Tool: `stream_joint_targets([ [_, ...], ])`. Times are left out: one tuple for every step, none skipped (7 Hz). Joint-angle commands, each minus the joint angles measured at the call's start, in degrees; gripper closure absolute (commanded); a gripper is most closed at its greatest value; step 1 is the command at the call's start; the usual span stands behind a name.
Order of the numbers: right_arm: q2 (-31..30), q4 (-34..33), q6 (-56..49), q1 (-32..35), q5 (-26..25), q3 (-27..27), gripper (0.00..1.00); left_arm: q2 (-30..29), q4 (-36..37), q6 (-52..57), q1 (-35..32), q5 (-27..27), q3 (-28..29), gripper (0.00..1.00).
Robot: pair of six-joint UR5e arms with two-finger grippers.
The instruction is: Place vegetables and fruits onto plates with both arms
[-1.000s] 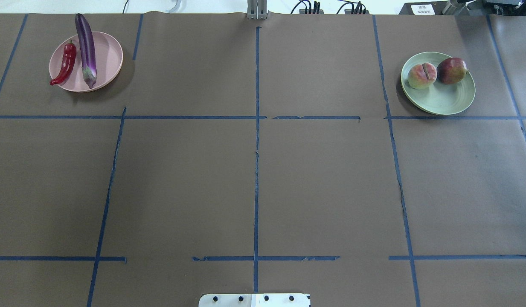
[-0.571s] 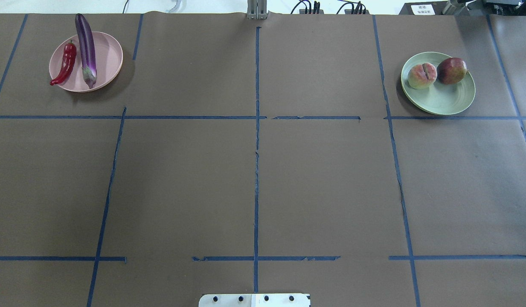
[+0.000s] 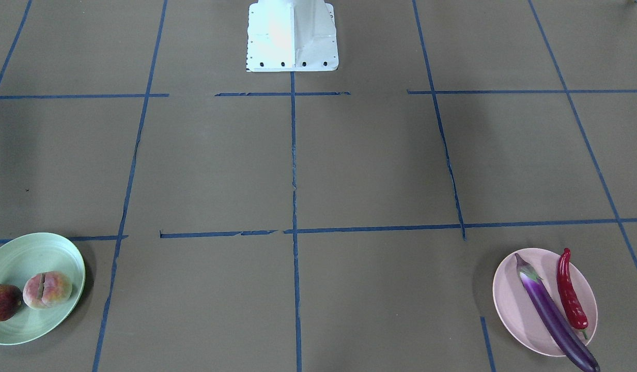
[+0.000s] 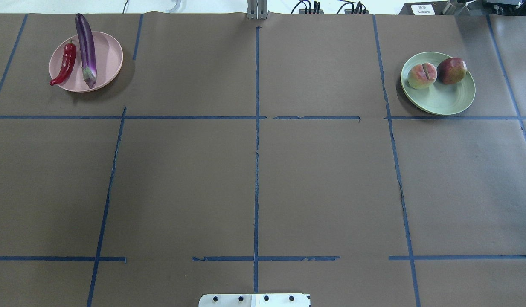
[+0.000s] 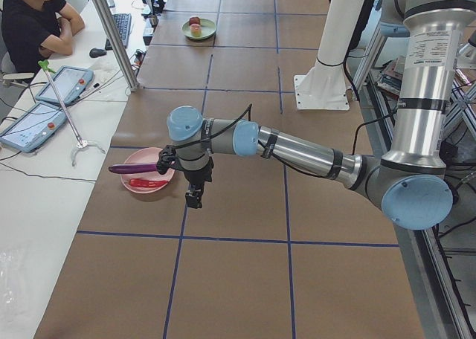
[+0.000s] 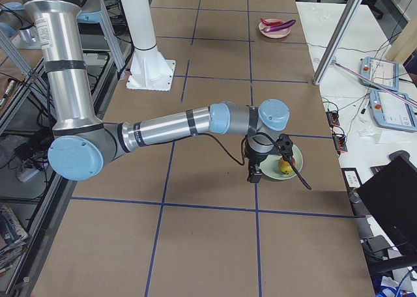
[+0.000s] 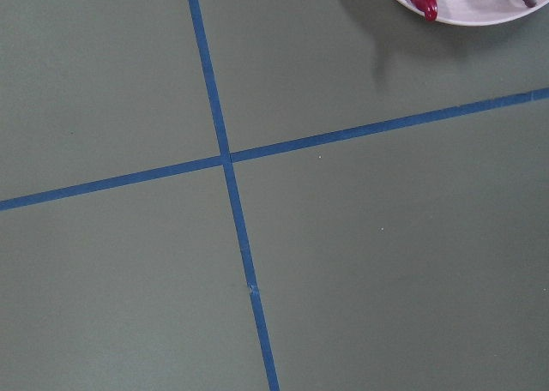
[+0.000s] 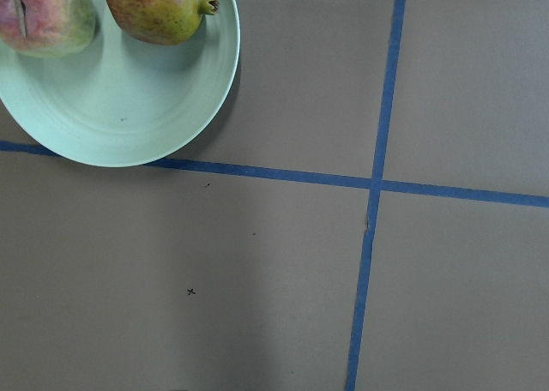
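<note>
The purple eggplant (image 4: 85, 42) and the red chili (image 4: 66, 64) lie on the pink plate (image 4: 107, 57) at the far left. The peach (image 4: 422, 76) and the red-green pomegranate (image 4: 451, 70) sit on the green plate (image 4: 446, 98) at the far right. My left gripper (image 5: 193, 199) shows only in the exterior left view, hanging above the table just beside the pink plate (image 5: 149, 177). My right gripper (image 6: 254, 175) shows only in the exterior right view, above the table beside the green plate (image 6: 294, 161). I cannot tell whether either gripper is open or shut. The wrist views show parts of the plates and the food on them.
Blue tape lines divide the brown table cover into squares. The white base block (image 4: 254, 299) sits at the near middle edge. A side table with tablets (image 5: 63, 85) and a seated operator (image 5: 30, 23) runs along the far side. A metal post (image 5: 119, 38) stands there.
</note>
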Motion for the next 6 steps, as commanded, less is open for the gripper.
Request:
stream_joint_targets([
  [0.0, 0.0, 0.1, -0.1, 0.0, 0.0, 0.0, -0.3, -0.1, 0.0, 0.6, -0.3, -0.2, 0.0],
  [0.0, 0.0, 0.1, -0.1, 0.0, -0.3, 0.0, -0.2, 0.0, 0.0, 0.6, -0.3, -0.8, 0.0],
  [0.0, 0.0, 0.2, -0.1, 0.0, 0.1, 0.0, -0.1, -0.1, 0.0, 0.7, -0.4, -0.9, 0.0],
  [-0.1, 0.0, 0.0, -0.1, 0.0, -0.1, 0.0, -0.1, -0.1, 0.0, 1.5, -0.4, -0.9, 0.0],
  [-0.2, 0.0, 0.1, -0.1, 0.0, 0.1, 0.0, 0.2, 0.0, 0.0, 1.7, -0.4, -0.9, 0.0],
  [-0.2, 0.0, 0.1, -0.1, 0.0, 0.0, 0.0, 0.1, -0.2, 0.0, 2.1, -0.4, -0.8, 0.0],
])
